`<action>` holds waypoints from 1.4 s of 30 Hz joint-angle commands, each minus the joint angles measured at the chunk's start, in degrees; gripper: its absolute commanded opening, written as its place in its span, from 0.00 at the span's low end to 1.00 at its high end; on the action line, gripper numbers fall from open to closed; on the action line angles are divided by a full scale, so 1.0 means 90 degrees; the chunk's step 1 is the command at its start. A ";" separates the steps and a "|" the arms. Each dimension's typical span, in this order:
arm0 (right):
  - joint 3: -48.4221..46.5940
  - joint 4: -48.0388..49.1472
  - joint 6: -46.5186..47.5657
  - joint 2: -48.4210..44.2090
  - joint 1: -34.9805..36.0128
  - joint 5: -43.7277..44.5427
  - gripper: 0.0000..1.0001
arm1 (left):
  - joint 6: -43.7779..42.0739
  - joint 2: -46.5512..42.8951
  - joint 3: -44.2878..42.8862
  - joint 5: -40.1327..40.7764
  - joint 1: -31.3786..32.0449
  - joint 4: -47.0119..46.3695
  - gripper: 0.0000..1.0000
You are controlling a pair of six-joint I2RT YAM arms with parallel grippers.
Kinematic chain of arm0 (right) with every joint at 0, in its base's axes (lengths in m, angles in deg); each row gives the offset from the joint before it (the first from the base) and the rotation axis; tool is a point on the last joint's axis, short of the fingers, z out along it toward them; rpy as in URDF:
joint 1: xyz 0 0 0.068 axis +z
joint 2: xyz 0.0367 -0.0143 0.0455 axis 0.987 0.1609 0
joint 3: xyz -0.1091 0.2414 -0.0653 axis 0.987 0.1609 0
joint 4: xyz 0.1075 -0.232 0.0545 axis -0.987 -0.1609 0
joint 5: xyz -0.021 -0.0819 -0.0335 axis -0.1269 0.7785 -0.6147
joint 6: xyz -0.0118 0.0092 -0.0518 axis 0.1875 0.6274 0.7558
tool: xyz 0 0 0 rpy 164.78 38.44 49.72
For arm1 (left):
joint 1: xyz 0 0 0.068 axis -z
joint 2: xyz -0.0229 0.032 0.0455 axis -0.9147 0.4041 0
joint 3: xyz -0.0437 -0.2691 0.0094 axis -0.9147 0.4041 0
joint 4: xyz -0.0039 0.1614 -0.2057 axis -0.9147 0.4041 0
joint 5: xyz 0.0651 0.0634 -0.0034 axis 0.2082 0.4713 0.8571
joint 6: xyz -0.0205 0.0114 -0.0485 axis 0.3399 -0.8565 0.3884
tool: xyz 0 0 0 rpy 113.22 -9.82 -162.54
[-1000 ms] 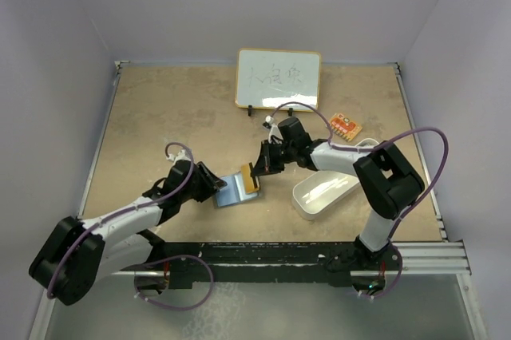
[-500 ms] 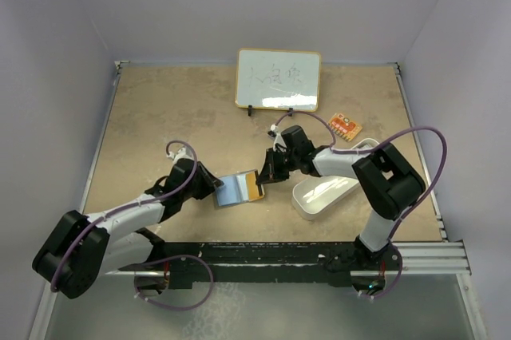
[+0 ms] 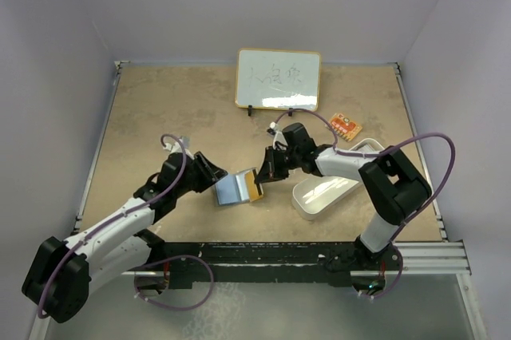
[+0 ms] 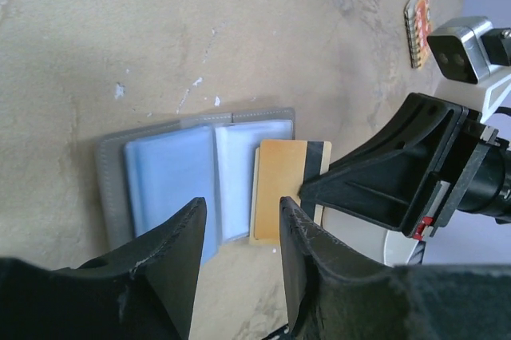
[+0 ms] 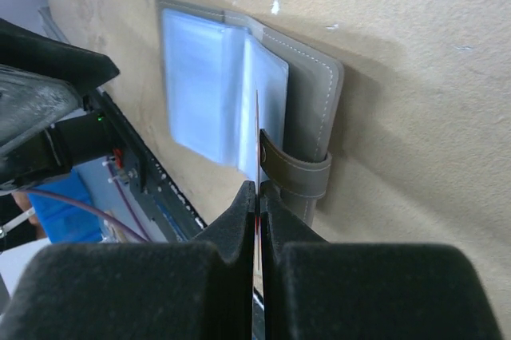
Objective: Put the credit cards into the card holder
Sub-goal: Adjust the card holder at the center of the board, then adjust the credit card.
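Note:
The grey card holder (image 3: pixel 231 189) lies open on the table, its clear sleeves facing up. In the left wrist view its left sleeve (image 4: pixel 168 188) looks light blue. My right gripper (image 3: pixel 266 172) is shut on the orange-gold credit card (image 3: pixel 255 184), whose far edge rests on the holder's right half (image 4: pixel 243 156). The right wrist view shows that card (image 5: pixel 257 128) edge-on, pinched in the right gripper (image 5: pixel 257 192), beside the holder's snap strap (image 5: pixel 297 172). My left gripper (image 4: pixel 239 228) hovers open at the holder's far-left corner with nothing between its fingers.
A white oblong tray (image 3: pixel 323 192) stands just right of the right gripper. A small whiteboard (image 3: pixel 278 78) stands at the back, with a small orange-red item (image 3: pixel 345 125) on the table to its right. The left arm's forearm (image 3: pixel 120 224) stretches toward the near left corner.
The right gripper has shifted the orange-gold card slightly over the holder's right half. The left gripper narrowed, widened again and shifted slightly away from the near edge.

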 commanded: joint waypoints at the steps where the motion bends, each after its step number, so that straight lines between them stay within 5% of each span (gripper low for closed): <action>1: -0.0158 0.0490 -0.0253 -0.0434 0.0010 -0.0522 0.00 | 0.0201 -0.0158 -0.0175 -0.0532 -0.0030 -0.0369 0.40; 20: 0.0257 0.2807 -0.1901 -0.0636 0.0012 -0.1914 0.00 | 0.0636 -0.0267 0.0135 -0.1321 -0.0027 -0.1354 0.45; 25: 0.0554 0.4433 -0.2868 -0.0499 0.0013 -0.2297 0.00 | 0.1702 -0.0276 0.0412 -0.2068 -0.0030 -0.3129 0.45; 29: 0.0809 0.5708 -0.3751 -0.0291 0.0009 -0.2445 0.00 | 0.2544 -0.0460 0.0757 -0.2254 -0.0030 -0.4385 0.36; 34: 0.1106 0.6997 -0.4523 0.0003 -0.0115 -0.2565 0.04 | 0.2657 -0.0661 0.0803 -0.2144 -0.0030 -0.4336 0.19; 42: 0.1310 0.7731 -0.4850 0.0122 -0.0375 -0.2739 0.08 | 0.2780 -0.0687 0.0781 -0.2308 -0.0028 -0.4682 0.16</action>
